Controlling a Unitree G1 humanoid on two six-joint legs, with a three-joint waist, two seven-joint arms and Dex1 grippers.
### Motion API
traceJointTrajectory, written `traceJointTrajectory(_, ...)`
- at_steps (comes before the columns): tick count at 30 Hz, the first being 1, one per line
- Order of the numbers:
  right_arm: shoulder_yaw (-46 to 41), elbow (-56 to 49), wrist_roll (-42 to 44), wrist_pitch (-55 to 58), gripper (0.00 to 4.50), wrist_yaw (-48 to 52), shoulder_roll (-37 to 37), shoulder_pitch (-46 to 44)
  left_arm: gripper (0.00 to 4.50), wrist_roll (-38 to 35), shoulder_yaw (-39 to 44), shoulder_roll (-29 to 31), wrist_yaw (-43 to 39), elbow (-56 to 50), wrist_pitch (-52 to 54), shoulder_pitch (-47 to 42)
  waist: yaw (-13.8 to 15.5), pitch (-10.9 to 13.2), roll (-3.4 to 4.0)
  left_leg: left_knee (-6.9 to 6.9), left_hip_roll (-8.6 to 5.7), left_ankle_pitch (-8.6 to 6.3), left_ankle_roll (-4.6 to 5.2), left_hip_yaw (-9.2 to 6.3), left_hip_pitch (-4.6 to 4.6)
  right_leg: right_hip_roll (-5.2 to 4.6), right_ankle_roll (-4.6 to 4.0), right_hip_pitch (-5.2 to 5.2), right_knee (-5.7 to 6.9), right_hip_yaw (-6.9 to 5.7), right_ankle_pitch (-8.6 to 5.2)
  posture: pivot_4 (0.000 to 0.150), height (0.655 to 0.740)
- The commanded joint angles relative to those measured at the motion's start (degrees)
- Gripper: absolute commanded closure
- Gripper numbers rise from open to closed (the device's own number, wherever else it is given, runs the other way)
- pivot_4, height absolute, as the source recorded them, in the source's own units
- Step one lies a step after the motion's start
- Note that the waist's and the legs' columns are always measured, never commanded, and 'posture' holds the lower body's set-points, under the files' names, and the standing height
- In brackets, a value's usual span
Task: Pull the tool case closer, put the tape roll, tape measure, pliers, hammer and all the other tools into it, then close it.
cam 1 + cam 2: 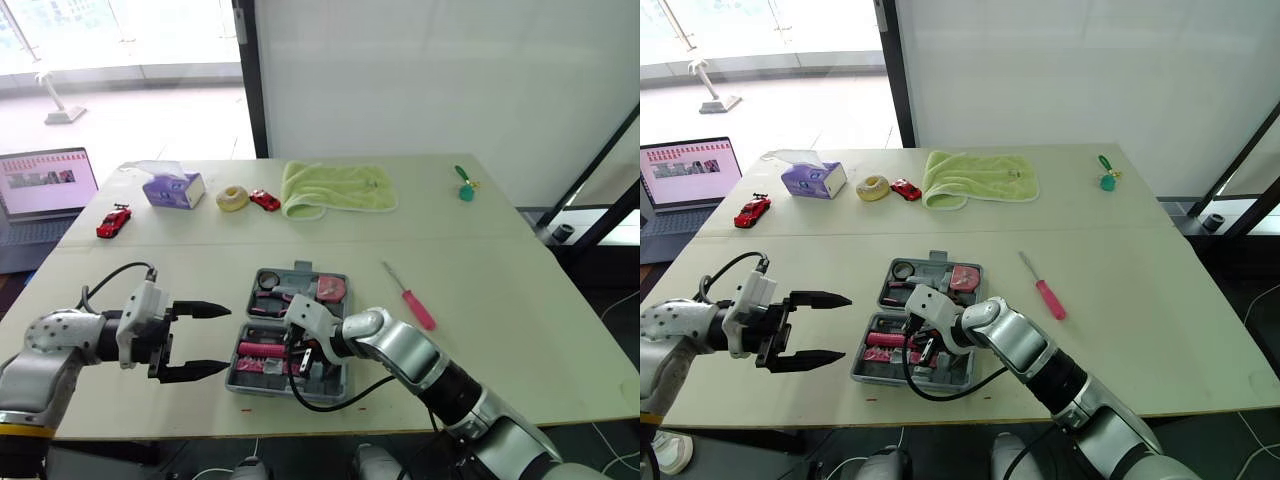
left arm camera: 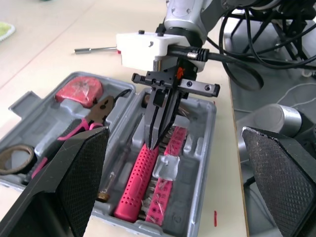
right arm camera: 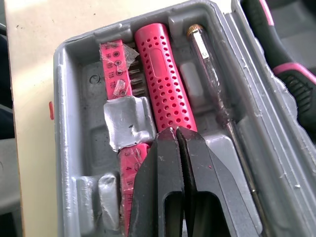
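though open, case [image 2: 203,148] under right hand [image 2: 154,142]

Your right hand [image 2: 154,142], fingers pressed together, is pointing down at the pink handle [image 2: 136,182] inside the open tool case [image 2: 200,148].

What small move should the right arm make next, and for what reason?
Probably lift the right gripper out of the tool case: its fingers are shut on nothing above the pink handle, and a pink screwdriver lies outside on the table.
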Motion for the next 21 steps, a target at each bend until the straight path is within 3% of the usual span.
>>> traceJointTrajectory(1, -6.7, -17.2, 2.8, 1.3, 4.41, 0.1, -1.8, -0.7, 0.00, 0.5, 1.1, -0.1, 0.2, 1.7, -1.2, 0.3, 0.0, 0.1, 0.03, 0.03, 0.00, 0.01, -0.01, -0.04, -0.29, 0.01, 0.02, -0.32, 0.06, -0.02, 0.01, 0.150, 0.7400)
traceJointTrajectory(4, -13.5, -28.9, 4.8, 4.7, 4.41, -0.4, -6.5, 3.0, 0.00, 1.2, 2.2, 0.0, 0.4, 4.2, -2.6, 1.0, 0.1, 0.1, 0.02, -0.05, 0.03, 0.01, -0.02, -0.12, -0.35, 0.02, 0.00, -0.36, 0.03, -0.11, 0.01, 0.150, 0.7400)
traceJointTrajectory(7, -18.4, -34.8, 5.7, 6.2, 3.63, -1.0, -10.9, 6.6, 0.00, 1.6, 3.1, 0.0, 1.0, 6.2, -3.8, 1.1, 0.4, 0.3, -0.14, -0.09, 0.03, -0.02, 0.02, -0.11, -0.37, 0.01, -0.02, -0.31, -0.12, -0.12, -0.02, 0.150, 0.7400)
traceJointTrajectory(10, -29.1, -39.0, 6.5, 5.2, 2.23, -0.1, -17.5, 15.8, 0.00, 2.6, 5.2, 0.4, 1.9, 9.9, -6.1, 2.1, 0.5, 0.5, -0.20, -0.05, 0.03, -0.02, 0.03, -0.09, -0.35, 0.01, -0.04, -0.31, -0.13, -0.11, -0.02, 0.150, 0.7400)
traceJointTrajectory(12, -42.1, -39.0, 7.1, 1.7, 1.21, 3.6, -22.2, 27.4, 0.00, 3.5, 8.0, 1.3, 3.0, 14.2, -8.5, 3.1, 1.1, 0.6, -0.24, -0.04, 0.03, -0.02, 0.02, -0.06, -0.33, 0.01, -0.20, -0.25, -0.14, -0.11, -0.12, 0.150, 0.7400)
traceJointTrajectory(14, -51.9, -37.2, 8.8, -2.3, 0.30, 6.6, -23.2, 36.6, 0.00, 4.2, 10.0, 2.3, 3.4, 17.9, -10.0, 3.9, 1.5, 0.6, -0.32, -0.04, 0.02, -0.02, 0.03, 0.00, -0.33, 0.00, -0.20, -0.24, -0.19, -0.08, -0.13, 0.150, 0.7400)
traceJointTrajectory(15, -55.7, -35.5, 9.0, -5.0, 0.06, 7.6, -23.1, 40.8, 0.00, 4.3, 10.9, 2.9, 3.4, 19.7, -10.4, 4.2, 1.5, 0.6, -0.35, -0.04, 0.03, -0.03, 0.04, 0.00, -0.32, 0.01, -0.20, -0.23, -0.20, -0.08, -0.13, 0.150, 0.7400)
traceJointTrajectory(21, -68.4, -25.0, 9.3, -18.0, 0.06, 11.1, -20.7, 55.8, 0.00, 6.5, 14.6, 6.8, 2.1, 32.7, -16.4, 4.4, 1.4, 0.7, -0.39, 0.02, 0.03, -0.02, 0.03, 0.04, -0.14, 0.04, -0.37, -0.11, -0.17, 0.03, -0.08, 0.150, 0.7400)
